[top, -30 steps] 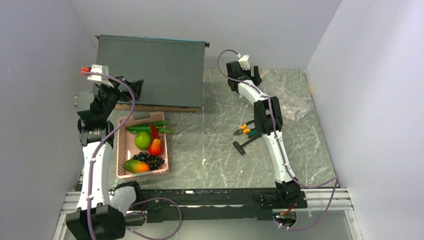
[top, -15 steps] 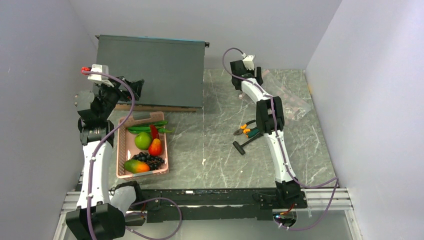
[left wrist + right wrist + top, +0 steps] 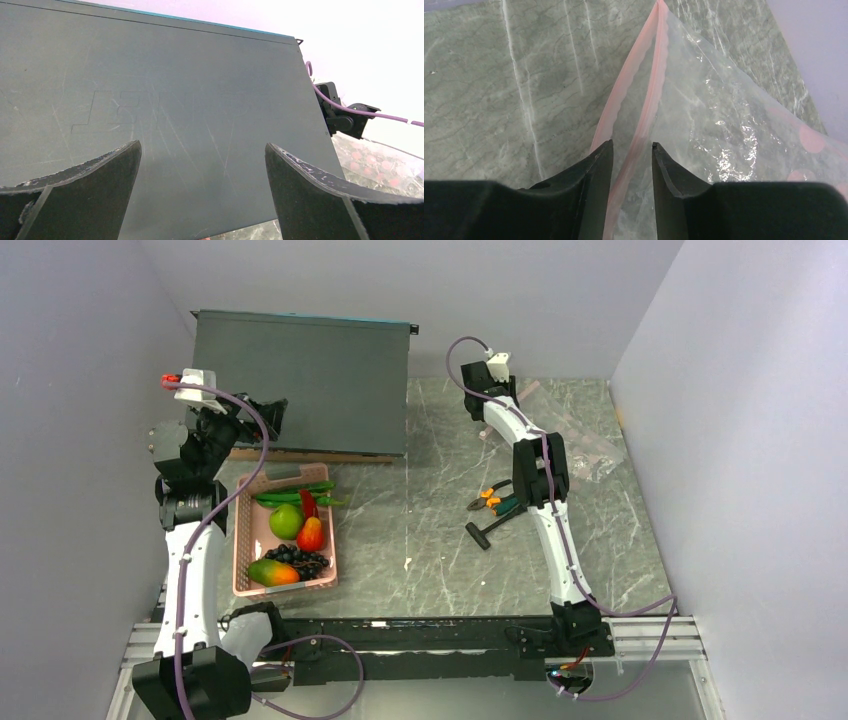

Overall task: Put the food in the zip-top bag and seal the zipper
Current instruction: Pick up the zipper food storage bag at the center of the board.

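Top view: toy fruit and vegetables [image 3: 286,521] wait in a pink slotted basket [image 3: 241,540] by the desk's left edge; the clear floppy zip-top bag [image 3: 590,450] lies near the far right corner.
Left wrist: the left gripper [image 3: 202,145] gapes wide, empty.
Right wrist: the right gripper [image 3: 631,145], narrowly parted, straddles the pale pink zipper strip [image 3: 646,90], likely to pinch it.

The zip-top bag [image 3: 724,125] is clear, its zipper [image 3: 644,100] pink, the table [image 3: 499,100] grey-veined

We see the food [image 3: 289,535] heaped at lower left; the clear zip-top bag [image 3: 590,450] lies crumpled upper right (zipper [image 3: 646,90] pale pink).
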`<state>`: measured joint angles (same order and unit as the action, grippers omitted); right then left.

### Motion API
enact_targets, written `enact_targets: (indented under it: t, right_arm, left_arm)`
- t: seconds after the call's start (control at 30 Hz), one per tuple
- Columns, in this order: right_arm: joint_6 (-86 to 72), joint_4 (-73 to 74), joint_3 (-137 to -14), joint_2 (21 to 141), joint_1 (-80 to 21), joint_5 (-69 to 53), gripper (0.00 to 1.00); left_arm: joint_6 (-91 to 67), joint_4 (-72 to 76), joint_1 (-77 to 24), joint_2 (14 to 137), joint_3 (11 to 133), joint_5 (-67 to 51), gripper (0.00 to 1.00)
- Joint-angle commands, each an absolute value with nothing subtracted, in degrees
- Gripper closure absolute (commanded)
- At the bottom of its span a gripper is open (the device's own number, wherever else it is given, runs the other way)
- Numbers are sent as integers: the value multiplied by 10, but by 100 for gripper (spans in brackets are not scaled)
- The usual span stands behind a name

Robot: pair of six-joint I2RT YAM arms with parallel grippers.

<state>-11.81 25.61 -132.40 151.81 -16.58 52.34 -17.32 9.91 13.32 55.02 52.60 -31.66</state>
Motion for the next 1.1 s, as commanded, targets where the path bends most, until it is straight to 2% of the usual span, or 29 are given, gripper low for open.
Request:
enact_targets:
  t: [0.0, 0.13, 0.37, 0.57, 0.73, 1.07]
  right_arm:
    - [-122, 243, -1340, 1495, -164, 529, 65]
    - [-120, 231, -1328, 1488, -164, 527, 80]
    - [-113, 196, -1275, 1457, -163, 531, 100]
    - [-150, 196, -1206, 1371, -163, 514, 100]
    - [-185, 203, -1120, 1254, -160, 474, 100]
    - [-190, 162, -853, 981, -160, 286, 100]
  left_arm:
    - [-178, 124, 137, 549, 535, -325, 1]
    - [-178, 124, 137, 551, 536, -325, 1]
    - [-176, 123, 138, 552, 534, -324, 1]
    - [-175, 122, 138, 556, 535, -323, 1]
    - [-174, 124, 137, 556, 531, -320, 1]
    - [-169, 120, 120, 549, 527, -310, 2]
